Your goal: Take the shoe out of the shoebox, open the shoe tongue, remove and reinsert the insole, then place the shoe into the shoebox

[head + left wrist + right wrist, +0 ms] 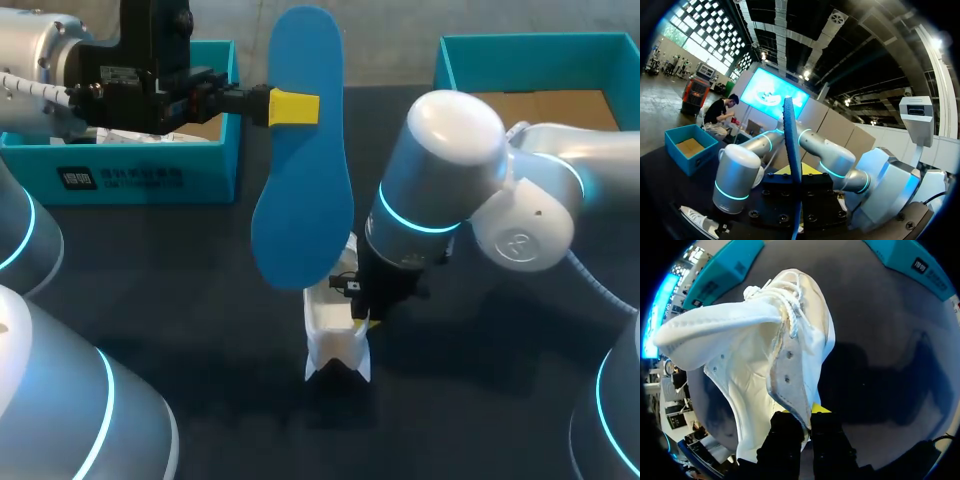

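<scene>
Left gripper (293,107) is clamped tight on the blue insole (300,170) and holds it up in the air over the far middle of the table (180,300). Right gripper (807,416) is pinched shut on the white shoe (335,345), on its side wall (right by the eyelets). The shoe sits mid-table with its tongue (715,325) splayed open. The left shoebox (150,175) is far left and the right shoebox (520,55) far right, both teal.

A dark surface (200,280) carries a white shoe (325,335) near its middle, with a left teal box (150,178) and a right teal box (455,70) along its far side.
</scene>
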